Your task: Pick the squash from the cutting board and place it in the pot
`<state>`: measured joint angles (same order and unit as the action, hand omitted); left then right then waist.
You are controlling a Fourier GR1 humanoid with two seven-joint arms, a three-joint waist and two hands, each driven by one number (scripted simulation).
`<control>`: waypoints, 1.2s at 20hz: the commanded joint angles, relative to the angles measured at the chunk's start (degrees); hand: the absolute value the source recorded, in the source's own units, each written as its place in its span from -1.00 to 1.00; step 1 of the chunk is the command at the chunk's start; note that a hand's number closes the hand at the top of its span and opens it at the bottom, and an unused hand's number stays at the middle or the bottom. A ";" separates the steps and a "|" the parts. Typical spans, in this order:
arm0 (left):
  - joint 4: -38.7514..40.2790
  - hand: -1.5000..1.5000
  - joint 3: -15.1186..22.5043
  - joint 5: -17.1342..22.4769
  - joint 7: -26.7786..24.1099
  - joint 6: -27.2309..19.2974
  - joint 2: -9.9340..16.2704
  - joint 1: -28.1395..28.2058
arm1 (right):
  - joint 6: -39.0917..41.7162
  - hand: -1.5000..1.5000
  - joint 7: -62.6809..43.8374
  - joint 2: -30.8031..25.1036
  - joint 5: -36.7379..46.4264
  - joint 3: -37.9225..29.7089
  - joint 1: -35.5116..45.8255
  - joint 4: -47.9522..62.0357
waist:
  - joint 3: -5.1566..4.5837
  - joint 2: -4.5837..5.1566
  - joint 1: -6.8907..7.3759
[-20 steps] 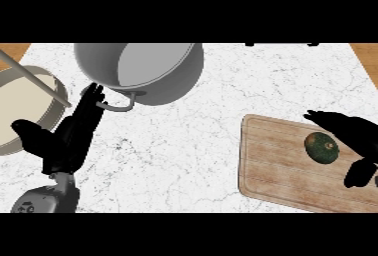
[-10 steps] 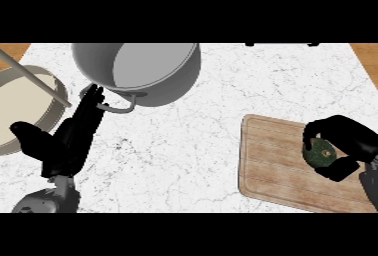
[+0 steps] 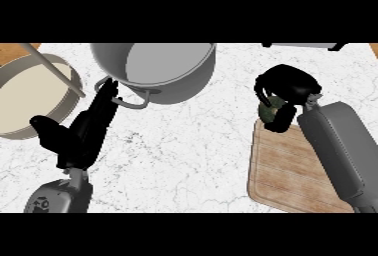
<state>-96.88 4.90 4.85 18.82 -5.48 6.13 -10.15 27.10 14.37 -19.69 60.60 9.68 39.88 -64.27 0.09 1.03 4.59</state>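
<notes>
Above one cutting board (image 3: 295,170) — right robot hand (image 3: 284,87) clasping one squash (image 3: 272,111); one pot (image 3: 159,67).

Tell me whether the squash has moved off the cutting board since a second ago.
Yes. The squash, held in the right hand, has left the middle of the cutting board and now sits at its far edge, nearer the pot.

One squash (image 3: 272,112); one pot (image 3: 159,67); one cutting board (image 3: 284,170); two hands (image 3: 83,131) (image 3: 289,87)

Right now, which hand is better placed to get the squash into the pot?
The right hand: its fingers are curled round the squash, lifted at the cutting board's far edge. The left hand is open, beside the pot, holding nothing.
</notes>
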 commanded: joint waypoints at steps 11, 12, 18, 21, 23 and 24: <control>0.97 0.00 -1.49 0.04 -1.28 -0.12 -0.32 1.77 | -18.33 1.00 7.72 3.70 -0.26 -9.48 26.73 24.23 | -0.09 -0.39 -2.32; 3.25 0.00 -3.96 0.41 -1.73 0.12 1.13 -0.63 | -19.37 1.00 11.74 2.44 -1.33 -10.36 26.21 25.47 | -0.09 -0.32 -2.72; 1.46 0.00 -2.75 0.60 -2.30 1.22 0.80 3.16 | -15.17 1.00 16.62 0.71 -7.70 -14.95 33.14 20.14 | -0.12 -0.79 -3.44; 1.92 0.00 -3.09 -0.18 1.55 -0.56 0.64 -0.26 | -12.08 1.00 18.16 3.46 -11.37 -15.76 34.63 16.93 | -0.10 -1.05 -4.30; 2.92 0.00 -2.79 -0.04 -3.40 1.10 0.39 3.31 | -10.86 1.00 16.44 4.67 -13.43 -17.44 37.50 16.85 | -0.14 -1.00 -4.02; 0.76 0.00 -4.34 1.06 2.16 0.17 1.41 -0.25 | -10.42 1.00 16.44 5.25 -13.94 -17.39 38.00 16.20 | -0.10 -1.07 -4.09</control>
<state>-96.86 1.47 5.25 18.51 -5.26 7.19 -8.88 14.53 30.59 -16.31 49.92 -6.11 74.72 -46.43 0.10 -0.05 0.87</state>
